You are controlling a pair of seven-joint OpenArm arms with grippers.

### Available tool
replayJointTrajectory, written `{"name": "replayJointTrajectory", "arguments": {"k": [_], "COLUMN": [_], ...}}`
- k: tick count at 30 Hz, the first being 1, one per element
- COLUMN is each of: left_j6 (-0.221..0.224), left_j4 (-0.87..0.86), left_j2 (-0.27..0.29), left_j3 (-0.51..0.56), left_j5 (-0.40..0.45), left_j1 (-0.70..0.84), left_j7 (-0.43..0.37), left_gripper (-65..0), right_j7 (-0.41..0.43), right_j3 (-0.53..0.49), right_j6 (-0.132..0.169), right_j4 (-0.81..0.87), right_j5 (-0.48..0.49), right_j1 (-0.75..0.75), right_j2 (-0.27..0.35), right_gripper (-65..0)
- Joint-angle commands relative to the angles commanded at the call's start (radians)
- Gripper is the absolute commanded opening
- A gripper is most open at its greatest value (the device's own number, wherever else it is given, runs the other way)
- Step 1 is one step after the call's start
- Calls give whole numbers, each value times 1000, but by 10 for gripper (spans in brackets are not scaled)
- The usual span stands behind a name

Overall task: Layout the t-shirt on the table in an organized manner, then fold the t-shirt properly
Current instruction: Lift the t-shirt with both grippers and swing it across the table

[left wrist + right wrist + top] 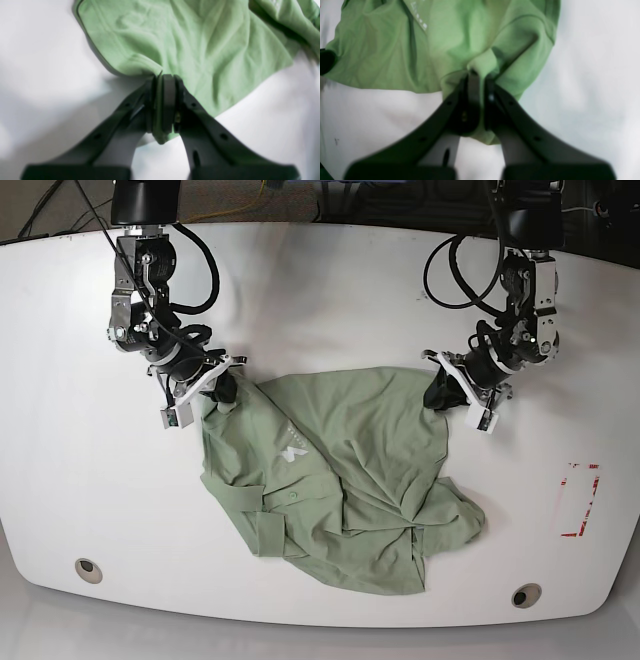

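The pale green t-shirt [330, 470] lies wrinkled on the white table [330, 300], stretched between both grippers at its top edge and bunched toward the front. A small white mark [293, 450] shows on it. My left gripper [437, 393] is shut on the shirt's left upper corner; the left wrist view shows the gripper [161, 77] pinching a fold of the cloth [200, 50]. My right gripper [222, 390] is shut on the right upper corner; the right wrist view shows the gripper [480, 75] clamping the cloth [395, 55].
Two round grey grommets [88, 567] [526, 594] sit near the front edge. Red tape marks [578, 500] lie at the right. Cables hang behind the table's back edge. The shirt's bunched hem reaches close to the front edge.
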Motion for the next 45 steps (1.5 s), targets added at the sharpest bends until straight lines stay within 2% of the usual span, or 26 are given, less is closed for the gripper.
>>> {"name": "replayJointTrajectory", "arguments": {"k": [5, 13, 18, 23, 27, 31, 39, 45], "left_j6": [0, 0, 0, 0, 0, 0, 0, 0], "left_j4": [75, 221, 296, 344, 344, 342, 336, 249], "left_j2": [-3, -54, -68, -110, -127, -152, -183, -196], "left_j3": [-40, -64, -66, -66, -63, -61, -46, 35], "left_j5": [0, 0, 0, 0, 2, 2, 3, 74], "left_j1": [0, -6, -61, -138, -230, -336, -563, -799], "left_j7": [55, 129, 189, 241, 265, 336, 394, 397], "left_gripper": [-620, -620, -620, -620, -620, -620, -620, -620], "right_j7": [-2, -8, -5, -5, -6, -6, -6, -6], "right_j3": [9, 64, 103, 120, 135, 135, 133, 132], "right_j6": [-5, -6, -5, -5, -5, -5, -2, 0], "right_j4": [51, 126, 126, 121, 97, 32, -94, -226], "right_j5": [2, 2, 2, -2, 2, 2, 3, 3], "right_j1": [-20, -23, 2, 58, 127, 212, 416, 618], "right_j2": [0, -8, -6, 3, 26, 58, 117, 163], "right_gripper": [-650, -650, -650, -650, -650, -650, -650, -650]}}
